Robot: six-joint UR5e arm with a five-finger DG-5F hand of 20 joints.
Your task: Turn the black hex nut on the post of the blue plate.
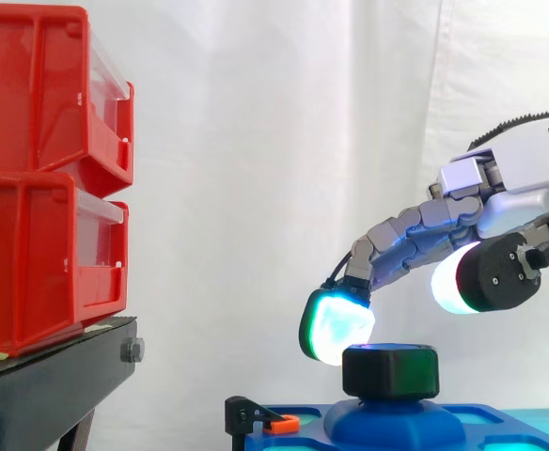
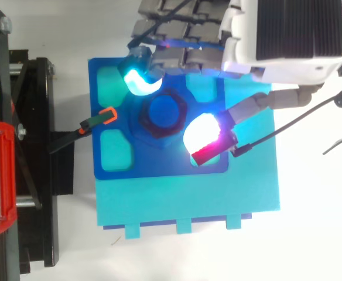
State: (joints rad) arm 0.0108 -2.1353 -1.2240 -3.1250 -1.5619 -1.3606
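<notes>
The black hex nut (image 1: 390, 372) sits on the blue post (image 2: 162, 111) in the middle of the blue plate (image 2: 159, 162). My hand (image 1: 500, 188) comes in from the right and hovers just above the nut, its fingers loosely bent. One cyan-green fingertip (image 1: 336, 325) hangs beside the nut's upper left edge, very close to it. The thumb's white pad (image 1: 453, 280) is higher, above and to the right of the nut. From above, that fingertip (image 2: 139, 79) and the thumb pad (image 2: 203, 136) straddle the nut (image 2: 144, 121) on opposite sides. Nothing is pinched between them.
A black clamp with an orange tip (image 2: 98, 120) grips the plate's left edge. The plate rests on a lighter cyan base (image 2: 188, 202). Two stacked red bins (image 1: 39, 178) stand on a black stand (image 1: 58, 376) to the left.
</notes>
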